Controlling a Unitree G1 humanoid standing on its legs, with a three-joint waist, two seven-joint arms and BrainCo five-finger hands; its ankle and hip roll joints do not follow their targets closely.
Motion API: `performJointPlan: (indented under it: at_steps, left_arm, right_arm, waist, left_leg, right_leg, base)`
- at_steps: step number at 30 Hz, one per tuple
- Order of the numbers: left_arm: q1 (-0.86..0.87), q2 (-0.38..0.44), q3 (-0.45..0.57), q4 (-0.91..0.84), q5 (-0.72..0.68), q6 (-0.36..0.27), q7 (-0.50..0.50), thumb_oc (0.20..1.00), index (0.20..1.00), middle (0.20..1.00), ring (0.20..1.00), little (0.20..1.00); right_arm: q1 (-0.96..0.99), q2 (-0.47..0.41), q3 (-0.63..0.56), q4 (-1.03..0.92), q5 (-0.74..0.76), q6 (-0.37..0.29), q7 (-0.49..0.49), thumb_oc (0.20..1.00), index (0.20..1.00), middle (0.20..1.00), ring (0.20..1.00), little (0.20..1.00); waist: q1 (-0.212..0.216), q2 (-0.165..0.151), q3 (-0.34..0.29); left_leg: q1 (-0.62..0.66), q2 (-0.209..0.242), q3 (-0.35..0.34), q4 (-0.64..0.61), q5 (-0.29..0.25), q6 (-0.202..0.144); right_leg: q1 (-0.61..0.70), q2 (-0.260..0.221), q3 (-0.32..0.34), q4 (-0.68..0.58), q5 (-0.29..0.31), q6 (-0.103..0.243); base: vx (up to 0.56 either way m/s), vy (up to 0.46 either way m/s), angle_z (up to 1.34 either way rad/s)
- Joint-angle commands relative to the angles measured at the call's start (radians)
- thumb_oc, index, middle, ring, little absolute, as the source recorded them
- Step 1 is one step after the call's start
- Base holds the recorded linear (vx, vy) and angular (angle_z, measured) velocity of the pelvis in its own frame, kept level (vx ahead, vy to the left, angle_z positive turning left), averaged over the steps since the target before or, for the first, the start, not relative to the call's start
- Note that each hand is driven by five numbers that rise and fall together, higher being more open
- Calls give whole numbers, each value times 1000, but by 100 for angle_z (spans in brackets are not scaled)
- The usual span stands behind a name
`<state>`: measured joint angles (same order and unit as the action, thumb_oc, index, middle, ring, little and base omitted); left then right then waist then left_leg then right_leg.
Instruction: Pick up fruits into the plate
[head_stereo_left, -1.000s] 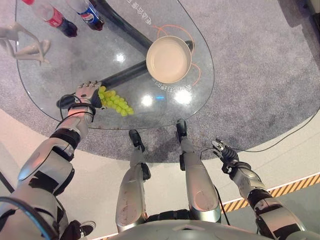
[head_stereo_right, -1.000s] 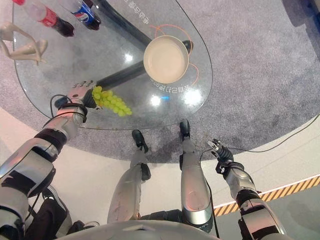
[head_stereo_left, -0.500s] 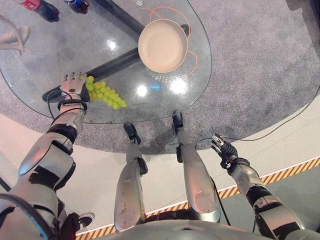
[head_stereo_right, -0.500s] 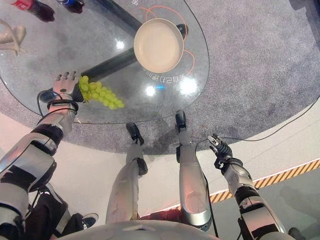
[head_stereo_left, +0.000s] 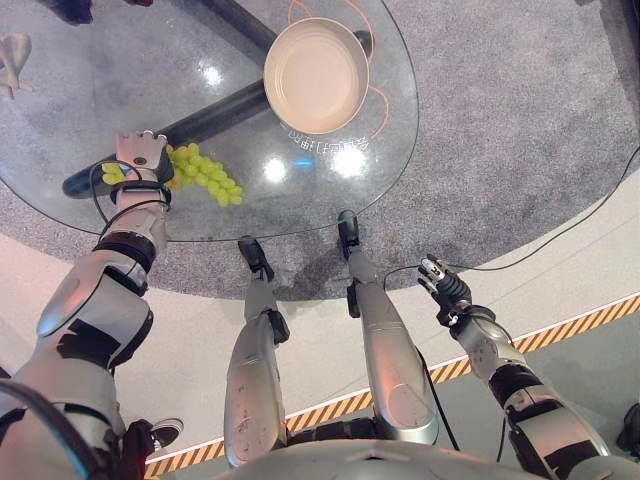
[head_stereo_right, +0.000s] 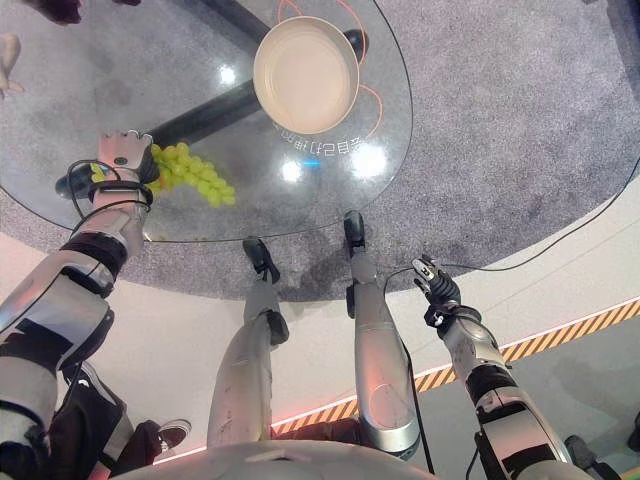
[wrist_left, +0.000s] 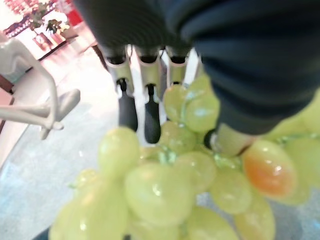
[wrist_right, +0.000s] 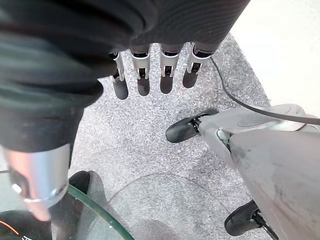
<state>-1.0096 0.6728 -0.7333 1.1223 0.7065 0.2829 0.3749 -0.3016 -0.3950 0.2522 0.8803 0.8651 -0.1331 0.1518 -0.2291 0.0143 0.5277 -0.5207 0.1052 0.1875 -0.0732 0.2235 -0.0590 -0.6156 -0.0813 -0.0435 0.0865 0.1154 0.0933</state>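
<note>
Green grapes (head_stereo_left: 200, 174) lying on the glass desk (head_stereo_left: 120, 70), well apart from the cream plate (head_stereo_left: 315, 75) — left hand (head_stereo_left: 140, 158) resting against the bunch, fingers closing, thumb amid the fruit. Right hand (head_stereo_left: 440, 286) low beside the desk edge — fingers relaxed, holding nothing.

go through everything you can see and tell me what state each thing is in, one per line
Grapes: whole bunch, lying on the glass table, not in the plate.
Plate: upright on the table, empty.
Left hand: on the table against the grapes, fingers closing.
Right hand: hanging beside the table over the carpet, open, holding nothing.
</note>
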Motion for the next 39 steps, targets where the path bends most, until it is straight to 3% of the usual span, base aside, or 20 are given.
performJointPlan:
  at_steps: [1,15,30,39]
  left_arm:
    - [-30,45,2,28,27,34,-20,200,200,200,200,200]
    - [-33,44,1,-13,-27,6,-12,200,200,200,200,200]
    - [-23,128,71,-169,-133,-148,-21,200,200,200,200,200]
    - [0,210,93,-308,-105,-234,-93,200,200,200,200,200]
  right_arm:
    - [26,22,2,-31,35,-13,-6,1000,1000,1000,1000,1000]
    - [28,21,-4,-32,9,-53,-9,1000,1000,1000,1000,1000]
    - [17,2,5,-133,-87,-134,28,1000,1000,1000,1000,1000]
    - [-45,-75,17,-214,-145,-96,63,1000,1000,1000,1000,1000]
  waist:
    - [6,-84,-8]
    - [17,-68,-8]
    - [64,-41,-8]
    - [108,-32,-38]
  left_leg:
    - [19,-29,5,73,-86,-34]
    - [58,-34,-3,64,-89,-30]
    - [223,-45,-14,43,-111,-25]
    - [298,-48,-34,29,-127,-25]
  right_leg:
    - [0,59,43,2,46,-5]
    - [38,55,37,5,34,-6]
    - [209,24,-11,-9,7,5]
    - [299,18,-49,-10,-18,5]
  base:
    - [0,0,0]
    - [0,0,0]
    - [12,-39,4]
    - [40,-91,10]
